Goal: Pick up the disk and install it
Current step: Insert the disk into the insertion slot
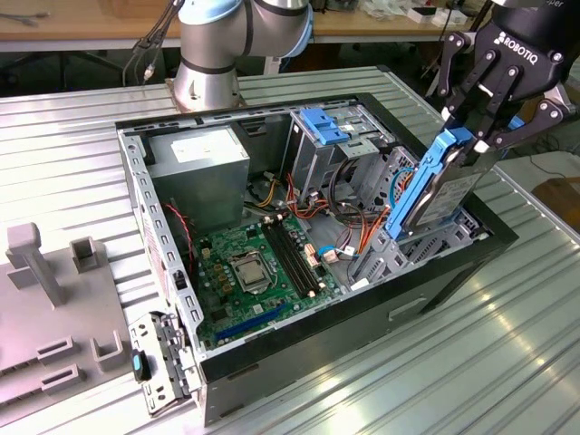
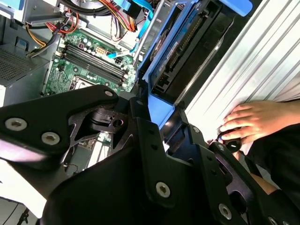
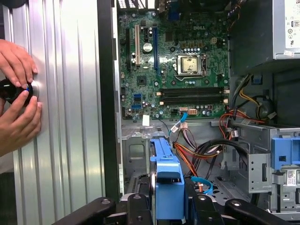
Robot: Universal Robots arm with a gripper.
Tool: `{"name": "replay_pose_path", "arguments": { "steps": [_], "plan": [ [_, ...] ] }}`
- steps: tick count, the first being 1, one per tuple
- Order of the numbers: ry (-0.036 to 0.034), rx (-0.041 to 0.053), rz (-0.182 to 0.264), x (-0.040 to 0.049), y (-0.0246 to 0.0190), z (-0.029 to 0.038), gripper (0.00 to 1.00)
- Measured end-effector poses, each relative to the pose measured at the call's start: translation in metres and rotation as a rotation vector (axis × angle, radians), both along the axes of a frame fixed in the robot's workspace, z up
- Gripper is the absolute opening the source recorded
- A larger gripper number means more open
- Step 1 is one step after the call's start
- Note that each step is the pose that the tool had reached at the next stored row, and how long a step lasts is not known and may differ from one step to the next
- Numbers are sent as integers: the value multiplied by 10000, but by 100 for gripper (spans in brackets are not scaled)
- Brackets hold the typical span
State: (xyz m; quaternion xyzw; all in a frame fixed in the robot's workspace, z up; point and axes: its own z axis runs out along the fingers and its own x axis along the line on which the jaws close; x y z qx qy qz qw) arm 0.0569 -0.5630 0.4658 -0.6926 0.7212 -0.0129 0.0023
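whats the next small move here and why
Probably slide the disk down along its tilt into the case. The gripper is shut on its upper end, its lower end is inside the case, and most of it sticks out above the rim.
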Motion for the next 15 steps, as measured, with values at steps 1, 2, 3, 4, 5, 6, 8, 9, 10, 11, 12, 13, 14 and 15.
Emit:
{"name": "replay_pose_path", "arguments": {
  "steps": [1,2,3,4,5,6,8,9,10,11,12,13,14,15],
  "plan": [
    [0,0,0,0,0,0,37],
    [0,-1,4,1,0,0,37],
    [0,0,9,1,0,0,37],
    [0,0,15,1,0,0,37],
    [0,0,45,1,0,0,37],
    [1,-1,107,2,0,0,37],
    [0,0,190,2,0,-1,37],
    [0,0,191,2,1,-1,37],
    [0,0,191,2,1,-1,37],
    [0,2,191,2,1,-8,37],
    [0,1,191,2,1,-13,37],
    [1,1,191,2,1,-18,37],
    [0,2,190,2,1,-22,37],
    [1,1,191,2,1,-27,37]
  ]
}}
